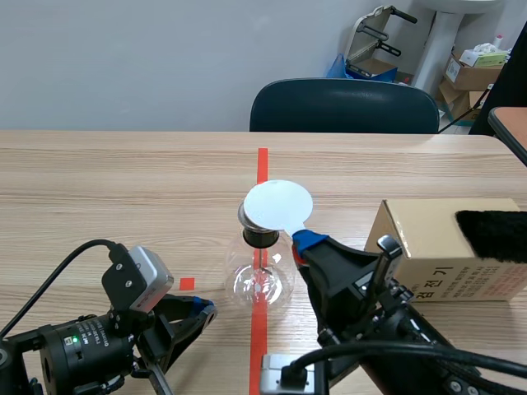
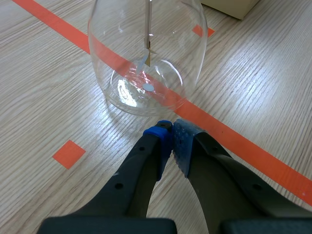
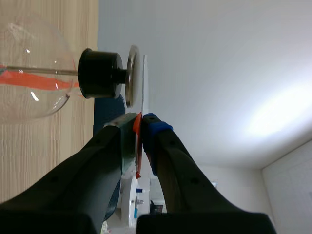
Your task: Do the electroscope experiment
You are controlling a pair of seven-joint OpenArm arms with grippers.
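The electroscope is a clear glass flask (image 1: 259, 284) with a black stopper (image 1: 261, 236), standing on the red tape line. A white disc (image 1: 278, 204) is held just above its metal top plate (image 3: 131, 75). My right gripper (image 1: 303, 240) is shut on the white disc's edge, and a thin red piece (image 3: 138, 146) shows between its pads. In the right wrist view the white disc (image 3: 144, 83) is a thin gap away from the plate, just ahead of the right gripper (image 3: 140, 126). My left gripper (image 2: 170, 134) is shut on nothing, its tips close to the flask (image 2: 146, 58) base. Foil leaves (image 2: 147, 53) hang inside.
A cardboard box (image 1: 428, 247) stands to the right of the flask, with a black furry cloth (image 1: 494, 234) lying on top of it. A dark chair (image 1: 344, 107) sits beyond the table's far edge. Bare wooden table extends to the left and behind the flask.
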